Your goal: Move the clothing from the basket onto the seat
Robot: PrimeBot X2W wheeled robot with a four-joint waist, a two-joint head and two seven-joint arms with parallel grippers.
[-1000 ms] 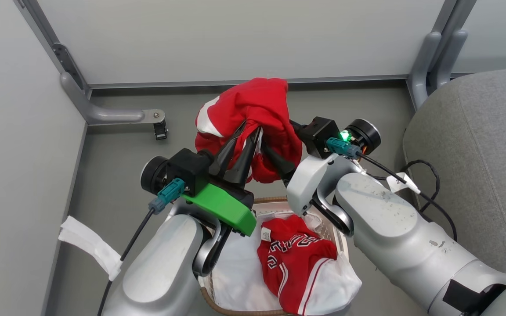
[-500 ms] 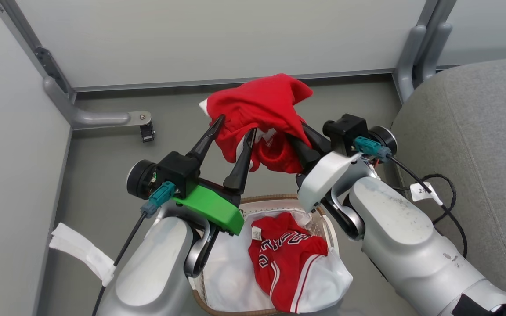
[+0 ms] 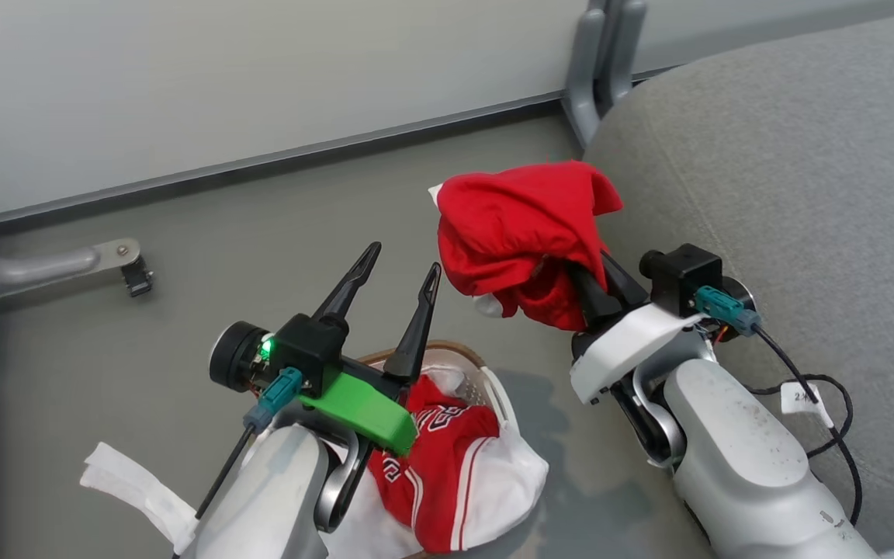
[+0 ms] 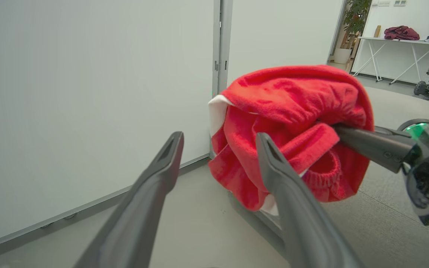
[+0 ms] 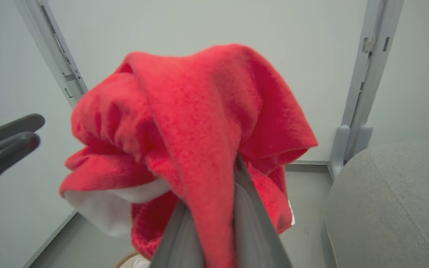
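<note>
Bunched red shorts with white trim hang in the air beside the left edge of the grey seat. My right gripper is shut on them, its tips buried in the cloth. Left of the shorts and apart from them, my left gripper stands open and empty above the basket's far rim. The red-and-white jersey lies in the basket, partly behind my left wrist. In the left wrist view the shorts sit just past my spread fingers, with the right gripper's finger entering from the right.
A white cloth liner spills over the basket's right side. A grey post stands by the seat's far corner, and a floor bracket with a small black caster is at left. A black cable with a tag lies against the seat.
My left gripper has opened and let go of the shorts. The right gripper has shut on them and carried them right, toward the seat. The head camera has also turned right.
</note>
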